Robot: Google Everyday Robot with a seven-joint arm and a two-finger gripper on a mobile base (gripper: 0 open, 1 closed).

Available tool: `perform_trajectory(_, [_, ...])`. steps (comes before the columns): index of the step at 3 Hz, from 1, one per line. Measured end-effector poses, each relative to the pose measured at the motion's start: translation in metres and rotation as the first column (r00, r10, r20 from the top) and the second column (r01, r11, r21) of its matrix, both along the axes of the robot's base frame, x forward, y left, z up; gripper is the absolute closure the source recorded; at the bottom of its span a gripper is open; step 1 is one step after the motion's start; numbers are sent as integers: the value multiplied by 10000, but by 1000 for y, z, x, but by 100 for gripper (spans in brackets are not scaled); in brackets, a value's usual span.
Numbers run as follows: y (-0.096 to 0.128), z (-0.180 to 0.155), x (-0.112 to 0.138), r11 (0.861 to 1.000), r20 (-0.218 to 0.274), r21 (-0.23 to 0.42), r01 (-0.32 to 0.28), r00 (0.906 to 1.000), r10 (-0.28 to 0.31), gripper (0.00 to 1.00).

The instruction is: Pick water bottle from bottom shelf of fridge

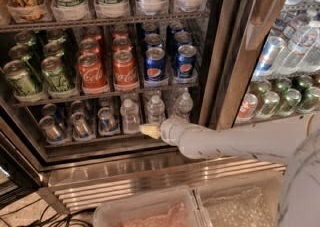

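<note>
The fridge (220,46) stands open, with a stainless steel frame. Its bottom shelf (95,145) holds silver-blue cans (80,125) on the left and three small clear water bottles with white caps on the right: one at the left (130,117), one in the middle (155,111) and one at the right (183,106). My gripper (149,131), pale yellow at its tip, reaches in from the right on a white arm (225,141). It sits at the shelf's front edge, just in front of and between the left and middle bottles. It holds nothing that I can see.
The shelf above holds green, red Coca-Cola (125,68) and blue Pepsi (156,63) cans. Tall labelled bottles stand on the top row. The door post (250,41) is close behind the arm. Two clear plastic bins (150,211) sit below. Cables lie on the floor at the left.
</note>
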State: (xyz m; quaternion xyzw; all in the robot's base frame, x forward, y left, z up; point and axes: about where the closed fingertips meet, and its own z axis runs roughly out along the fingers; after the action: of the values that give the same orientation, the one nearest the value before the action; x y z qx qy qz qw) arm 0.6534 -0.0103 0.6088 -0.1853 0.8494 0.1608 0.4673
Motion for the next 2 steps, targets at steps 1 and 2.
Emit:
perform_trajectory(1, [-2,1,9,10000,63,15,68,10000,-68,17])
perform_trajectory(2, [-8,5,53,9996,258,-164,241,9994,-236,20])
